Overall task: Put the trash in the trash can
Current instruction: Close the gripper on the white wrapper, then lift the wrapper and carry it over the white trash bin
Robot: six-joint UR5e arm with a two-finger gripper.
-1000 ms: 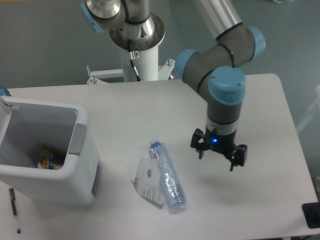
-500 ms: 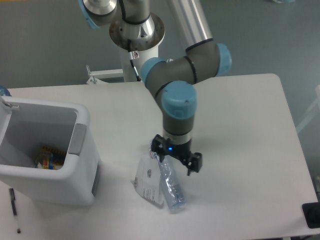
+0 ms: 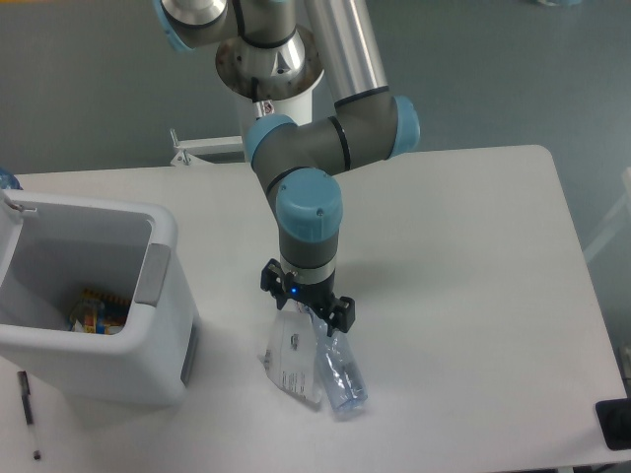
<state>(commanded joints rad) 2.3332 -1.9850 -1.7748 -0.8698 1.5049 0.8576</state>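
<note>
The trash lies on the table as two pieces side by side. A crushed clear bluish plastic bottle point(image 3: 338, 371) points toward the front, and a flat white packet point(image 3: 290, 359) with small dark print rests against its left side. My gripper point(image 3: 307, 309) hangs open directly over the bottle's upper end and the packet's top edge, hiding the bottle's neck. Nothing is between its fingers. The trash can point(image 3: 158, 296), a large white bin with a grey handle recess, stands at the left of the table, well left of the gripper.
Some colourful items point(image 3: 97, 310) lie at the bottom of the bin. A thin black pen point(image 3: 29, 409) lies at the front left table edge. The robot's base column point(image 3: 276, 108) stands at the back. A dark object point(image 3: 616, 424) sits at the front right corner.
My gripper has swept left across the table from the open right side, arriving over the top of the bottle and packet. The trash itself has not moved.
</note>
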